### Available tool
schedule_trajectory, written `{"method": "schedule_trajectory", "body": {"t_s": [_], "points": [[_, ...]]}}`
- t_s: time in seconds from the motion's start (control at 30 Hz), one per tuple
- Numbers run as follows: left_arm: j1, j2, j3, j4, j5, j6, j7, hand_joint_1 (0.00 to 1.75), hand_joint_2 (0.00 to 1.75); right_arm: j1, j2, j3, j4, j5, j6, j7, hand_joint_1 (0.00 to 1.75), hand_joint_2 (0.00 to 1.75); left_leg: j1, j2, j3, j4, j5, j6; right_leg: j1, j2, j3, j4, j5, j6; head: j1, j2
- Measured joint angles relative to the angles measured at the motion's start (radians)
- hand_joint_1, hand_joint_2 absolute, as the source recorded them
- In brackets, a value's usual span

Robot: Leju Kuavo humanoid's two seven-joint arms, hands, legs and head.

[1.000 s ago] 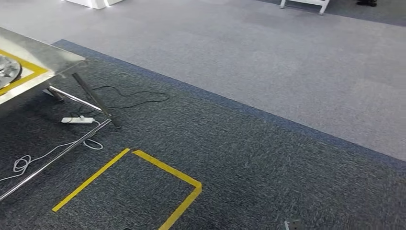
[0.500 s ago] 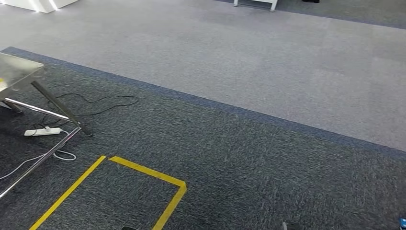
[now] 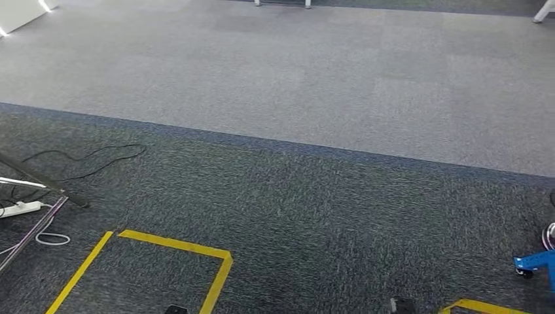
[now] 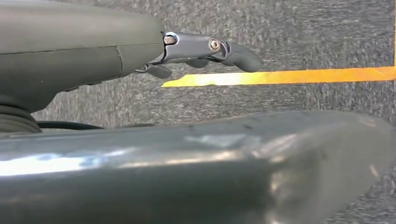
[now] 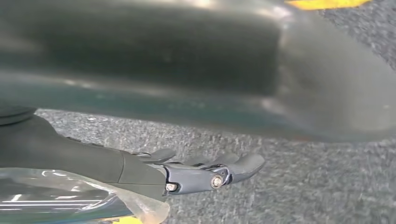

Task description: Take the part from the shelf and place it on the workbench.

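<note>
while both arms hang over the carpet [image 3: 314, 216], my left robot hand [image 4: 205, 49] and right robot hand [image 5: 205, 175] carry nothing, fingers extended; i judge i'm turning toward the shelf; next, face it and find the part.

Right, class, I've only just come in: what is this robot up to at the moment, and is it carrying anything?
It is handling nothing at the moment. Its head view looks down on dark carpet marked with a yellow tape outline, a metal table leg and a white power strip at the left, a blue object at the right. Both arms hang: the left hand and right hand hold nothing, fingers fairly straight above the floor. No part is picked up yet.
</note>
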Motion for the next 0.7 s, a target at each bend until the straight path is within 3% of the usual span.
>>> {"method": "schedule_trajectory", "body": {"t_s": [0.07,0.1,0.13,0.2,0.27,0.33,0.4,0.47,0.53,0.6,0.63,0.7], "points": [[0.005,0.0,-0.011,-0.001,0.009,0.001,0.005,0.0,0.0,-0.005,0.001,0.0,0.0,-0.002,-0.002,0.002,0.0,0.0,-0.002,-0.019,-0.062,0.136,-0.056,0.005,0.006,0.026,-0.003,0.0,0.002,-0.008,-0.002,0.0],[0.008,0.0,-0.018,-0.002,0.018,0.001,0.01,0.0,0.0,-0.005,0.001,0.0,0.0,-0.003,-0.002,0.003,0.0,0.0,-0.003,-0.021,-0.079,0.168,-0.057,0.01,0.009,0.039,-0.003,0.0,0.003,-0.01,-0.002,0.0],[0.011,0.0,-0.028,-0.005,0.032,0.001,0.018,0.0,0.0,-0.004,0.001,-0.001,0.0,-0.004,-0.003,0.005,0.0,0.0,-0.005,-0.024,-0.078,0.16,-0.038,0.016,0.012,0.054,-0.002,0.0,0.003,-0.01,-0.002,0.0],[0.021,0.0,-0.058,-0.013,0.07,0.0,0.04,0.0,0.0,-0.003,0.003,-0.001,0.0,-0.004,-0.008,0.007,0.0,0.0,-0.011,-0.047,-0.031,0.045,0.04,0.031,0.015,0.082,0.0,0.001,0.005,-0.011,-0.001,0.0],[0.032,0.001,-0.093,-0.024,0.101,-0.002,0.054,0.0,0.0,-0.004,0.007,-0.002,0.0,-0.004,-0.013,0.006,0.0,0.0,-0.015,-0.091,0.017,-0.074,0.091,0.043,0.016,0.106,-0.004,0.004,0.007,-0.007,-0.001,0.0],[0.04,0.0,-0.121,-0.032,0.118,-0.003,0.06,0.0,0.0,-0.004,0.01,-0.003,0.001,-0.005,-0.016,0.005,0.0,0.0,-0.018,-0.108,0.03,-0.114,0.095,0.045,0.014,0.125,-0.013,0.005,0.013,0.003,-0.002,0.0],[0.045,-0.002,-0.144,-0.04,0.126,-0.003,0.062,0.0,0.0,0.0,0.01,-0.004,0.001,-0.005,-0.017,0.004,0.0,0.0,-0.016,-0.09,0.033,-0.126,0.101,0.046,0.012,0.137,-0.025,0.004,0.017,0.015,-0.003,0.0],[0.049,-0.004,-0.161,-0.047,0.13,-0.004,0.062,0.0,0.0,0.001,0.01,-0.004,0.001,-0.005,-0.018,0.004,0.0,0.0,-0.012,-0.063,0.037,-0.142,0.111,0.051,0.016,0.098,-0.054,0.051,-0.014,0.023,0.002,0.0],[0.054,-0.004,-0.171,-0.05,0.132,-0.006,0.061,0.0,0.0,-0.002,0.01,-0.004,0.001,-0.005,-0.019,0.004,0.0,0.0,-0.013,-0.032,0.037,-0.148,0.115,0.054,0.015,0.039,-0.113,0.173,-0.08,0.031,0.006,0.0],[0.059,-0.004,-0.178,-0.053,0.133,-0.006,0.061,0.0,0.0,-0.002,0.01,-0.004,0.002,-0.004,-0.019,0.004,0.0,0.0,-0.014,0.0,0.035,-0.147,0.114,0.054,0.009,0.017,-0.159,0.276,-0.116,0.04,0.006,0.0],[0.06,-0.004,-0.181,-0.054,0.135,-0.006,0.061,0.0,0.0,-0.001,0.01,-0.004,0.002,-0.004,-0.019,0.004,0.0,0.0,-0.014,0.013,0.035,-0.147,0.114,0.053,0.006,0.012,-0.156,0.277,-0.108,0.045,0.007,0.0],[0.061,-0.004,-0.188,-0.057,0.143,-0.007,0.063,0.0,0.0,0.001,0.01,-0.004,0.001,-0.005,-0.02,0.004,0.0,0.0,-0.012,0.037,0.037,-0.145,0.11,0.047,-0.001,-0.01,-0.088,0.164,-0.049,0.052,0.007,0.0]]}}
